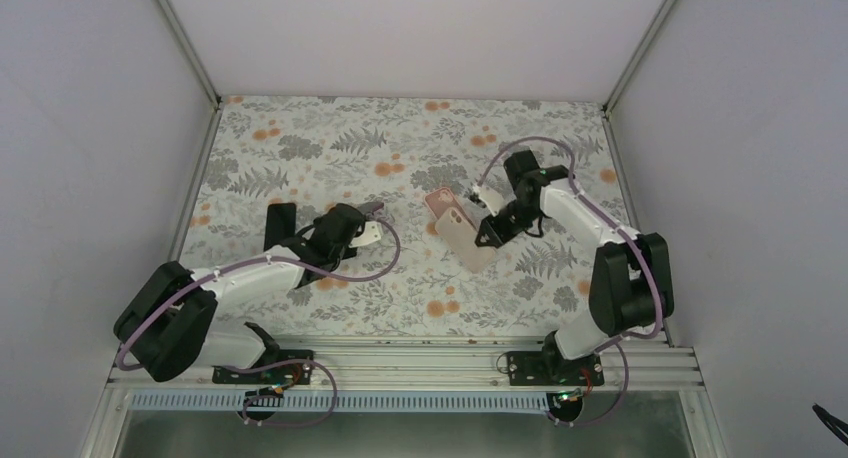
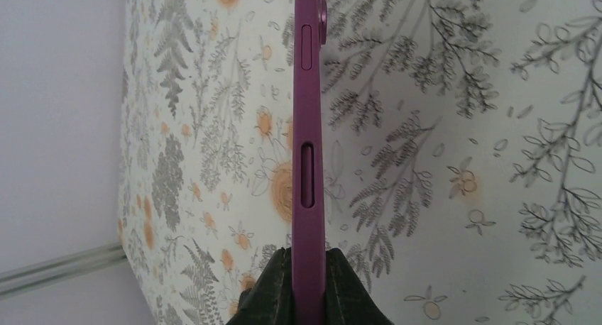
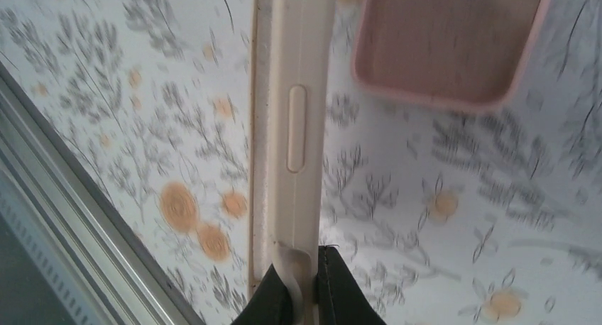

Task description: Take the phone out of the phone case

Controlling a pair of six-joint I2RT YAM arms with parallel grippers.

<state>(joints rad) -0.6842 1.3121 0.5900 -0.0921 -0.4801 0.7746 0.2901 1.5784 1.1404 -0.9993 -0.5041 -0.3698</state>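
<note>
**Operator:** Describe the surface and the enclosure

**Technician:** The table (image 1: 400,138) has a matt printed cover with grey fern sprays and orange blooms on white. Plain white walls (image 1: 400,28) close three sides, joined by aluminium corner posts (image 1: 185,43). A ribbed aluminium rail (image 1: 400,353) runs along the near edge

**Operator:** Left tool?

**Technician:** The left tool (image 2: 309,289) is clamped narrow on a magenta phone case (image 2: 309,126), seen edge-on. The case is smooth and matt with a rounded rim, one raised button cover and one long oval slot. I cannot tell whether a phone sits inside

**Operator:** Right tool?

**Technician:** The right tool (image 3: 305,286) is pinched on the long edge of a cream phone case (image 3: 298,91), right of the table's centre. The case has a soft sheen and an oblong raised button cover. Just beside it a pink case (image 3: 447,41) lies flat, open side up, with rounded corners and a fibrous lining
</note>
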